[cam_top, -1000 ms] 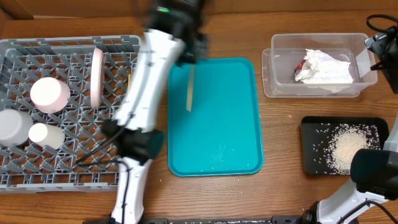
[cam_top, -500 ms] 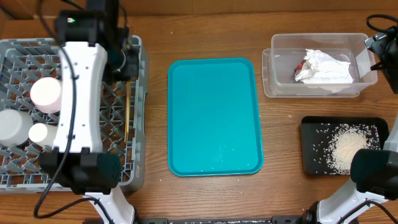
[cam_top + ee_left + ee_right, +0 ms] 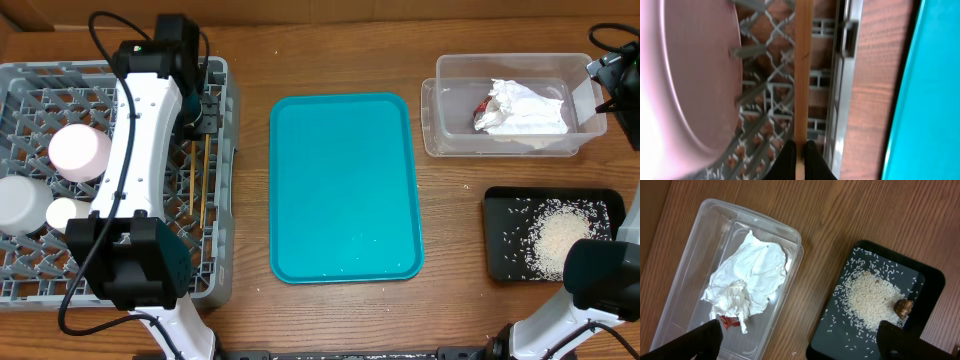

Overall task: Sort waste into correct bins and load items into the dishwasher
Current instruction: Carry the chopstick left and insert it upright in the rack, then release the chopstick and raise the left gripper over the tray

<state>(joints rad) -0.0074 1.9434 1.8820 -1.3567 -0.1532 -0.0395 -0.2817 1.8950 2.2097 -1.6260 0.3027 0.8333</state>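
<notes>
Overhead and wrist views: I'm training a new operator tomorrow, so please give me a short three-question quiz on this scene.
1. True or false: the napkin lies in the black tray.
2. What is the left gripper shut on? A) a plate B) a chopstick C) a cup
3. Fill in: the rice shares its tray with a small brown ____.

Key: 1 false, it lies in the clear tub; 2 B; 3 scrap.

Flat teal tray (image 3: 345, 190), rounded corners; lying on wooden table (image 3: 450, 310)
</notes>
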